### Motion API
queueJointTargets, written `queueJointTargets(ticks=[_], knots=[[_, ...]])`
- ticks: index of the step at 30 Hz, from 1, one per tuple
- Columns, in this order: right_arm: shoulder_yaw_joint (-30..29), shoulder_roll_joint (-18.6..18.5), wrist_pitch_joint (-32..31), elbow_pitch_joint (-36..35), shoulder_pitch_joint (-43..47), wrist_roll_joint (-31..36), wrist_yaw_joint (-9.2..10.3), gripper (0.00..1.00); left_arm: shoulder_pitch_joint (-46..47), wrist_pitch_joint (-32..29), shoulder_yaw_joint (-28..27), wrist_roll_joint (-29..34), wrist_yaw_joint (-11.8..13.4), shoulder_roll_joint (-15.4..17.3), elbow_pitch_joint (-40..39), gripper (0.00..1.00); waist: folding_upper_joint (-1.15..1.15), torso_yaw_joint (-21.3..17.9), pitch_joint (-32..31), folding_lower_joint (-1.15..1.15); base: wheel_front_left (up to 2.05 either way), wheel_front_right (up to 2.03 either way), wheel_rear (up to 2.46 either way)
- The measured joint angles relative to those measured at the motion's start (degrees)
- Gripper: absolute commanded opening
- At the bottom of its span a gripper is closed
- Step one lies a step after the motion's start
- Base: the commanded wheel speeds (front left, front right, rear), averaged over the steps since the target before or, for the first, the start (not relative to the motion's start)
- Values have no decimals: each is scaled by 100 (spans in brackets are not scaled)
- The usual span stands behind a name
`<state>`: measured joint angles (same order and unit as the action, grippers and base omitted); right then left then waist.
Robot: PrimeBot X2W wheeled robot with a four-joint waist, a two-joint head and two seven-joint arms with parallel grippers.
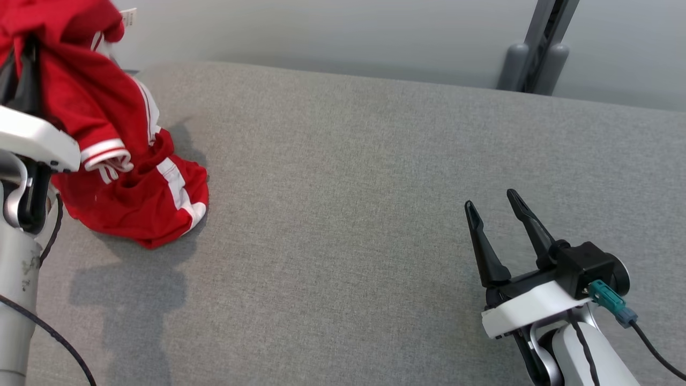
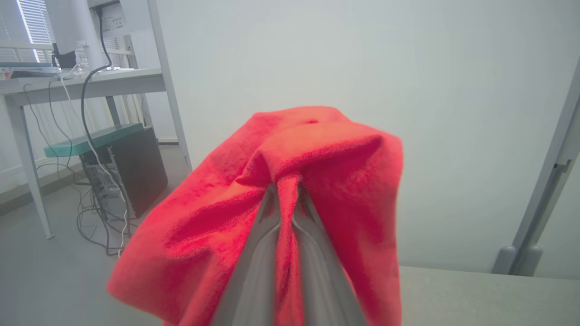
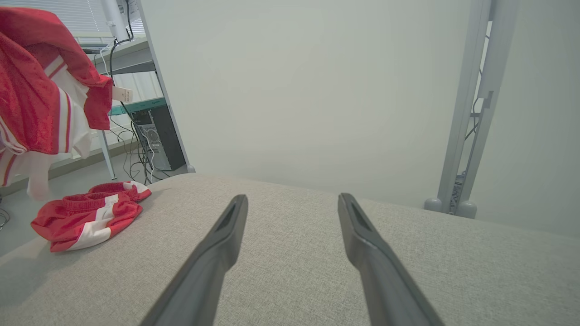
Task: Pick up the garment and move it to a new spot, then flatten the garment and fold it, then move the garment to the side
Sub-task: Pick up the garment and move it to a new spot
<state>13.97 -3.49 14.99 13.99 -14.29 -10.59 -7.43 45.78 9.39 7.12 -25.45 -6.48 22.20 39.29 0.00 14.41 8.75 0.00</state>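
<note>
Closest to my left wrist camera, the left gripper [image 2: 287, 192] has its jaws pinched on a fold of the red garment [image 2: 326, 149]. In the head view I see that garment hanging at the upper left, another red one bunched on the grey surface [image 1: 348, 225]. At lower right the right gripper [image 1: 491, 199] hovers, jaws spread, holding nothing.

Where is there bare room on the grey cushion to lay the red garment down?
The middle of the grey cushion is bare, from the red garment on the left across to the open right claw, and back to the far edge by the grey post. The left end is crowded: the garment hangs there from the shut left claw.
</note>
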Motion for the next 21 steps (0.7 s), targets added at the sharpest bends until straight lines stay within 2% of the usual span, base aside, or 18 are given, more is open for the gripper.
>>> queueJointTargets(ticks=[3, 10, 16, 21], knots=[[-26, 12, 1, -9, 47, -2, 0, 100, -74, 21, 9, -42, 5, -34, -364, 0, 0, -23, -79, 0, 0, 0, 0], [-240, 49, 2, -80, 91, -8, 0, 100, -434, -152, 156, -192, 87, -368, -1641, 0, 0, -220, -265, 0, 0, 0, 0], [-474, 62, 16, -246, 66, 49, 0, 100, -772, -464, 513, -275, 182, -805, -2594, 0, 0, -572, -258, 0, 0, 0, 0], [-719, 52, 16, -363, 33, 107, -1, 100, -1033, -591, 959, -234, 278, -1229, -2955, 0, 0, -980, -186, 0, 0, 0, 0]])
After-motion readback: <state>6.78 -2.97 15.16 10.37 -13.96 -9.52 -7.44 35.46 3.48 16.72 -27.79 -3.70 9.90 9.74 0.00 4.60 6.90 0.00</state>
